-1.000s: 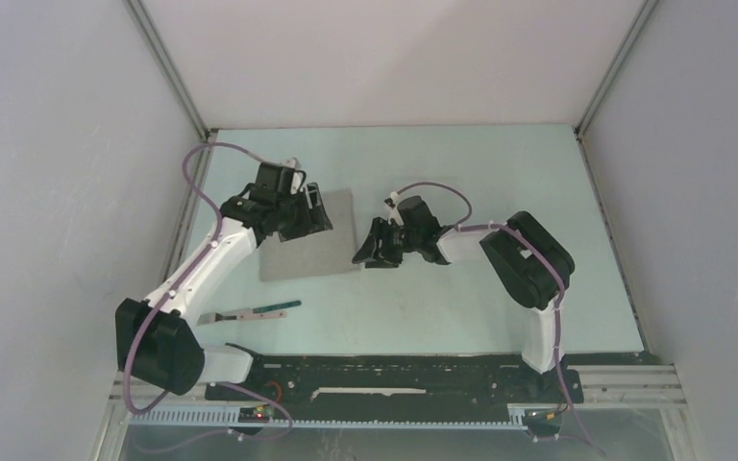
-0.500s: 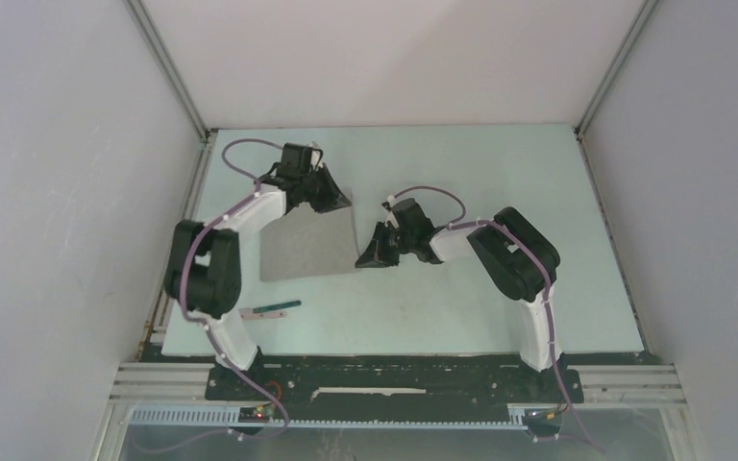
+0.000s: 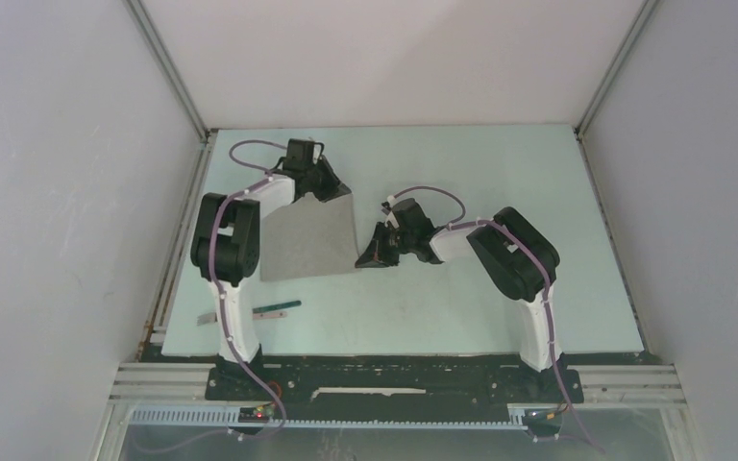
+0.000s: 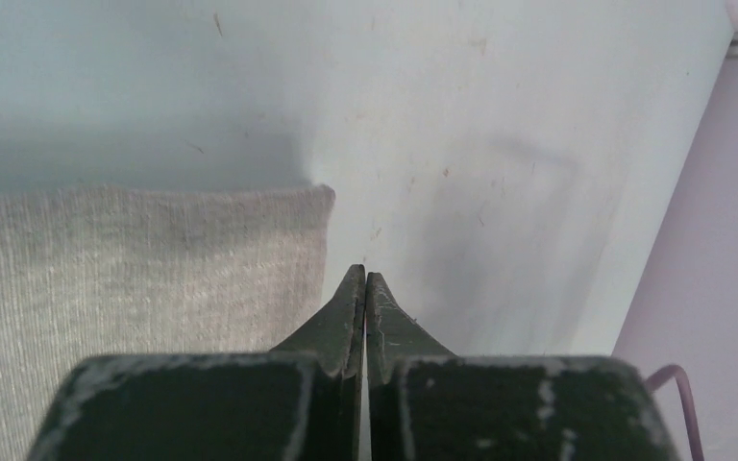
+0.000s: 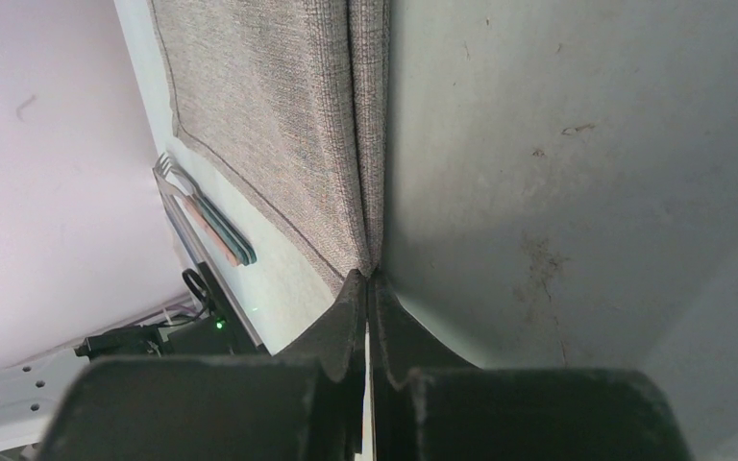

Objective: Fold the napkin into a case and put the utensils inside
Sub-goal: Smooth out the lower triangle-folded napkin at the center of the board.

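Napkin (image 3: 303, 245) is lying flat n unfolded on the desk (image 3: 480, 192), center-left in the top view. The utensils (image 3: 277, 308) sit just below it toward the bottom-left, not touching it n partly hidden behind the left arm. Left pincer (image 4: 365, 280) is squeezed fully closed w/ nothing in it afaict, tips over bare desk right beside the napkin's upper-right corner. Right pincer (image 5: 370, 280) is closed too, at the lower-right corner, n on its wrist cam the cloth edge runs straight into the tips, so looks pinched.
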You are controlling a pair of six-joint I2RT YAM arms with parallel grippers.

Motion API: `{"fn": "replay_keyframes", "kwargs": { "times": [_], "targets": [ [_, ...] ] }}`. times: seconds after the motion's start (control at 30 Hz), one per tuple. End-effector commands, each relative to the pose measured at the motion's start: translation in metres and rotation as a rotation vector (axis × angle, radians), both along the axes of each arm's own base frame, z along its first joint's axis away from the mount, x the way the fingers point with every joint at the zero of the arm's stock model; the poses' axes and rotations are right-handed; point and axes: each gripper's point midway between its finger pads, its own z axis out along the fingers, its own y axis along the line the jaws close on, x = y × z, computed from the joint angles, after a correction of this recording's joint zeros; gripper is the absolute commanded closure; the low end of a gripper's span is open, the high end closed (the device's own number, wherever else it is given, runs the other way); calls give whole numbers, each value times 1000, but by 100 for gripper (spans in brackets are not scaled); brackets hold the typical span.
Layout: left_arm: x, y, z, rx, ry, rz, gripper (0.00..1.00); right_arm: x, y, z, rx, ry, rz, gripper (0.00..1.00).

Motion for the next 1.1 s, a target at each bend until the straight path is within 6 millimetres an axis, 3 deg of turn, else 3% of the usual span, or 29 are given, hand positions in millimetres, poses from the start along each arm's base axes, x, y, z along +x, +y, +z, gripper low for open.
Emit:
{"fn": "replay_keyframes", "kwargs": {
  "times": [0.0, 0.3, 0.47, 0.67, 0.73, 0.8, 0.9, 1.0, 1.07],
  "targets": [
    [27, 3, 1, -46, -34, 52, 100, 4, 5, 4, 8, -12, 1, 100],
    [38, -2, -24, -107, 23, 74, 100, 1, 4, 7, 2, -5, 6, 100],
    [41, -1, -53, -188, 99, 122, 100, -2, 0, 3, -7, 26, 5, 100],
    [49, -8, -52, -254, 74, 100, 100, -2, -11, -1, -17, 31, -5, 100],
    [53, -13, -40, -268, 45, 61, 96, -1, -17, -3, -15, 38, -6, 100],
    [55, -11, -23, -241, 10, 41, 86, 1, -23, -2, -21, 31, 2, 100],
    [52, -5, 20, -175, -61, 12, 59, 4, -30, 1, -24, 14, 13, 100],
    [40, 1, 74, -138, -131, -14, 44, 8, -41, 2, -41, 8, 12, 100],
    [25, 9, 102, -92, -156, -18, 23, 12, -50, 3, -46, 3, 16, 100]
  ]
}}
